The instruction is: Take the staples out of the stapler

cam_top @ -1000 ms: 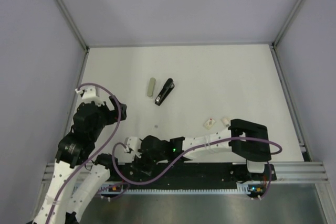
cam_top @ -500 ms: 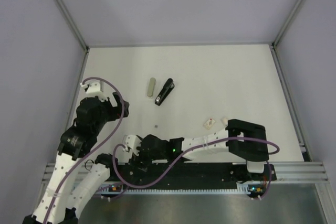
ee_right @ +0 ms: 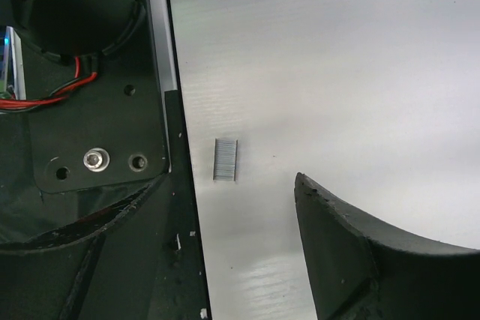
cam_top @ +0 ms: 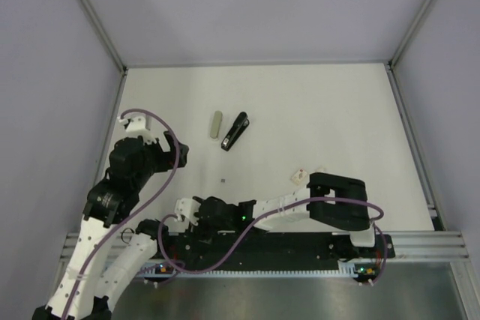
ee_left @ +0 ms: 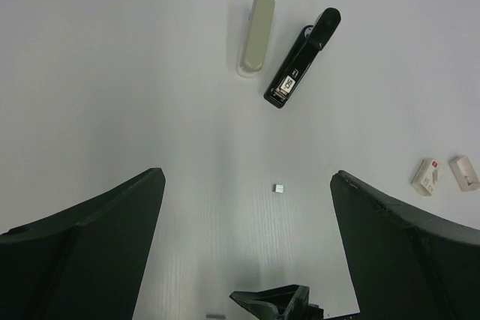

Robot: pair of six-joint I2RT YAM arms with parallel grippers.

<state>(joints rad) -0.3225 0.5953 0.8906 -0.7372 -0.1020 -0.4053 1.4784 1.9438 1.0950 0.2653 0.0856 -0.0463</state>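
Note:
The stapler (cam_top: 235, 131) is slim and black and lies shut on the white table, left of centre; in the left wrist view it (ee_left: 303, 69) lies ahead and to the right. My left gripper (cam_top: 174, 152) is open and empty, well short of it, with both fingers (ee_left: 112, 230) wide apart. My right gripper (cam_top: 183, 212) is open and empty, low by the arm bases. A short silver strip of staples (ee_right: 225, 160) lies on the table just beyond its jaws. A tiny staple piece (ee_left: 278, 187) lies between my left gripper and the stapler.
A grey oblong bar (cam_top: 216, 124) lies just left of the stapler, also seen from the left wrist (ee_left: 253, 34). Two small white boxes (cam_top: 299, 176) (cam_top: 322, 172) sit right of centre. Metal frame rails bound the table's sides and rear; the black base plate (ee_right: 90, 133) edges the near side.
My left gripper has moved a little toward the stapler. My right arm has folded leftward, its gripper lowering slightly. The stapler has not moved.

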